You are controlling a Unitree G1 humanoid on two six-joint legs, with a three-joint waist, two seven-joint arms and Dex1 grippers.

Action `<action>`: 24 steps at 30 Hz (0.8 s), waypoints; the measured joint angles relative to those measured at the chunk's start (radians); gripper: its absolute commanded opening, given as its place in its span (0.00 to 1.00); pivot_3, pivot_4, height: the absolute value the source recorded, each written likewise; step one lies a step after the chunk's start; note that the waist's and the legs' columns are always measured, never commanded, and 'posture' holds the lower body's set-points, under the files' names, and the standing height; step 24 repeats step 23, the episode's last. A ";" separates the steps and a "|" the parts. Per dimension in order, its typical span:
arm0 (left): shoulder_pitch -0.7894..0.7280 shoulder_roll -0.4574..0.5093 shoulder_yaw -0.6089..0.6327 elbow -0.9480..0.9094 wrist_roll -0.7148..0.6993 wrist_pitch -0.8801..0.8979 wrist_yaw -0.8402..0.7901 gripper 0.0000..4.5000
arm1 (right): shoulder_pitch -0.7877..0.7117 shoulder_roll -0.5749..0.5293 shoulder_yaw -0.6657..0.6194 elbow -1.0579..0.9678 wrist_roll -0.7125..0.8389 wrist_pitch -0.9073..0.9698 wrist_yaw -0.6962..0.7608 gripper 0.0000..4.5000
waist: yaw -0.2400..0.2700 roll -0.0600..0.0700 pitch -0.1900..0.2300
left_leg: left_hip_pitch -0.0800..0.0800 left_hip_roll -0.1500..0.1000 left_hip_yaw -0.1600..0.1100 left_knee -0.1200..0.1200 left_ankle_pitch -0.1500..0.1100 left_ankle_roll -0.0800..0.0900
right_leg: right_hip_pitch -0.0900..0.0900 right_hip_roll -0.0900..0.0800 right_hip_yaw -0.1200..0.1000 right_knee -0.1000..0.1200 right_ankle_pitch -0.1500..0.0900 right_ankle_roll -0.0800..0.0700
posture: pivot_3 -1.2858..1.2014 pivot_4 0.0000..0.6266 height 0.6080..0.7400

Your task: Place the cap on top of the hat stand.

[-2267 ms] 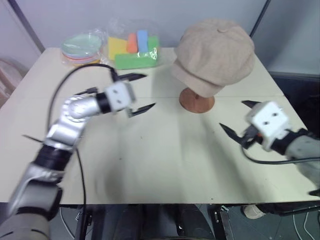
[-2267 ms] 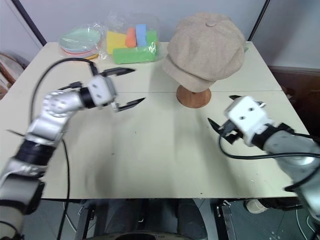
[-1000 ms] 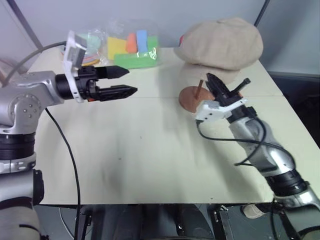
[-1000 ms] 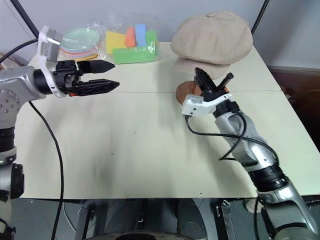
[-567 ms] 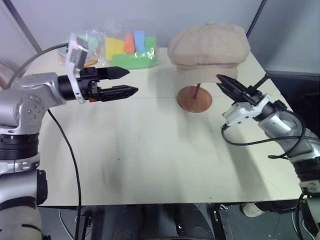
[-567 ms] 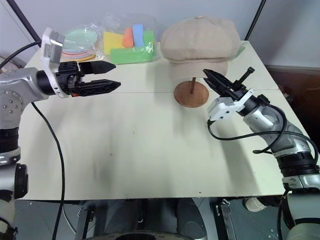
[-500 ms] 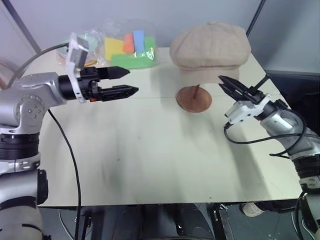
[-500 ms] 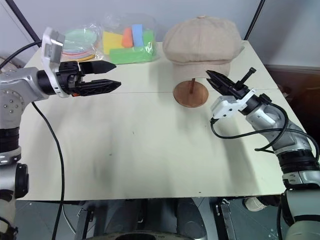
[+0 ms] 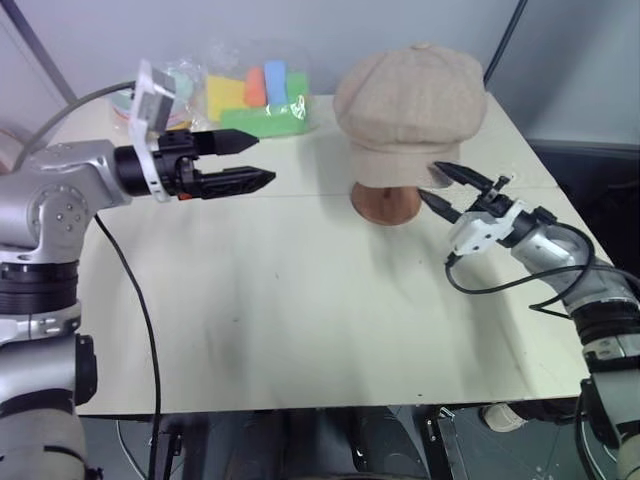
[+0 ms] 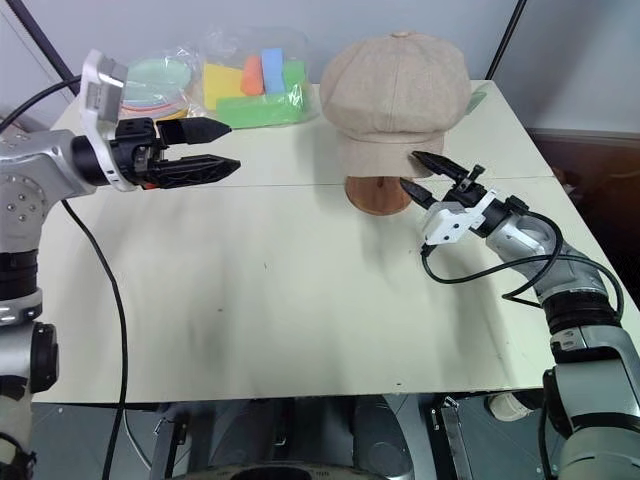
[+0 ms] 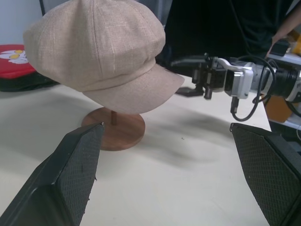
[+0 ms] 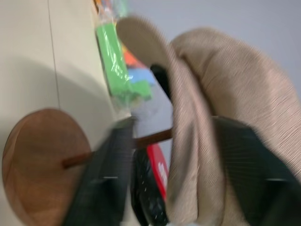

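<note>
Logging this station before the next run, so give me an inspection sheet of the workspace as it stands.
Surface: pale table, bare in front.
Job's things: cap sits on the hat stand.
Clutter: bagged colourful blocks and stacked plates at the far edge.
Grippers: left gripper open, holding nothing; right gripper open beside the cap's brim.
Cables: black cable along the left arm; another loops off the right wrist.
Surroundings: grey wall behind.

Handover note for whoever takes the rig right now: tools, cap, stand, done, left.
Left tool: open, empty, held above the table, apart from the job's things.
Right tool: open, empty, beside the brim.
Soft beige fabric newsboy cap: sits on the reddish-brown wooden hat stand, brim tilted down toward the robot.
Done: cap placed, released.
Left: probably just pull the right arm clear and check the cap sits steady.
</note>
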 measured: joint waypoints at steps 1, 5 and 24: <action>-0.002 -0.001 -0.001 0.001 0.002 0.000 -0.002 1.00 | 0.021 -0.002 -0.005 -0.017 0.002 0.019 0.009 0.92 | 0.001 0.000 0.000 | 0.000 0.000 0.000 0.000 0.000 0.000 | 0.000 0.000 0.000 0.000 0.000 0.000 | 0.52 0.24 1.00; -0.010 -0.005 -0.001 0.001 0.010 0.000 -0.006 1.00 | 0.185 -0.066 -0.036 -0.146 0.074 0.106 0.096 0.92 | 0.005 0.000 0.000 | 0.000 0.000 0.000 0.000 0.000 0.000 | 0.000 -0.001 0.000 0.000 0.000 0.000 | 0.52 0.24 1.00; 0.031 0.060 0.042 0.054 0.065 -0.069 -0.049 1.00 | 0.313 -0.476 -0.590 -0.555 1.336 1.514 0.859 0.92 | 0.012 0.002 0.001 | 0.001 0.002 -0.002 0.001 0.000 0.001 | 0.005 -0.001 -0.003 -0.004 0.000 0.000 | 0.52 0.24 1.00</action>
